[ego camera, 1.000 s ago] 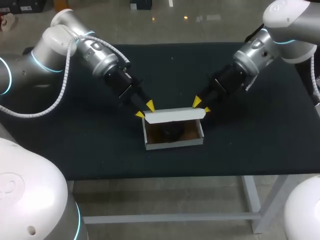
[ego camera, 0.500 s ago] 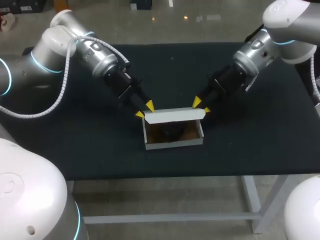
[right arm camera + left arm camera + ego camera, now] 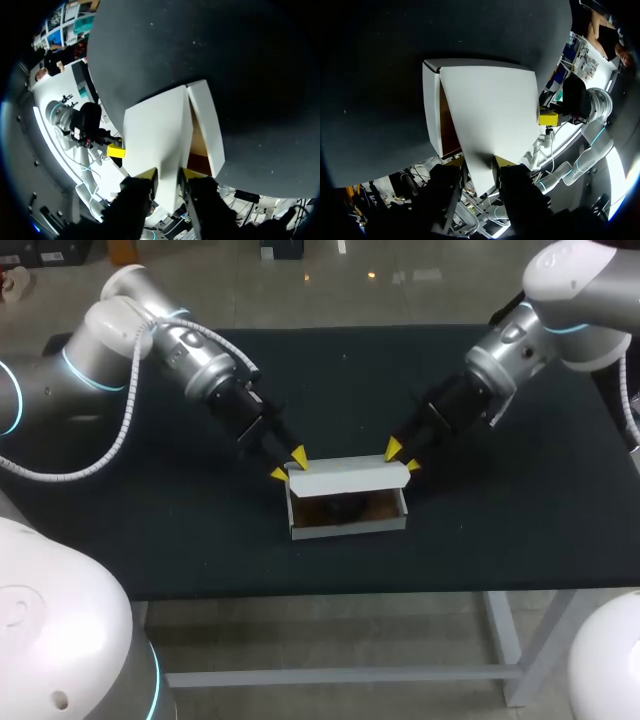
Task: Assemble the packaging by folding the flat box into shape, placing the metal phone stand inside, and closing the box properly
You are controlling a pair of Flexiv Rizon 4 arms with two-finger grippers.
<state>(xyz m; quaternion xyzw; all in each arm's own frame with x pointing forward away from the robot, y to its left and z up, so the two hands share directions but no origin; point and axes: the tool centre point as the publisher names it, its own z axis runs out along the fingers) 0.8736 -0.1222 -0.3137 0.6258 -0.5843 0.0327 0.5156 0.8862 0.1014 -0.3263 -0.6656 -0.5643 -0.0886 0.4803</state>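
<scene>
The black table (image 3: 150, 540) is carrying one white box (image 3: 348, 526) near its middle. The box is sitting open. Its lid (image 3: 350, 475) is standing up from the far wall and leaning a little over the brown inside, where a dark phone stand (image 3: 340, 507) is lying. The left gripper (image 3: 288, 463) is pinching the lid's left end between both fingers. The right gripper (image 3: 403, 456) is pinching the right end in the same way.

A smooth, matt white cardboard box (image 3: 348, 476), showing a raw brown inside, is sitting on the matt black table (image 3: 170, 540), its surface looking faintly speckled.
</scene>
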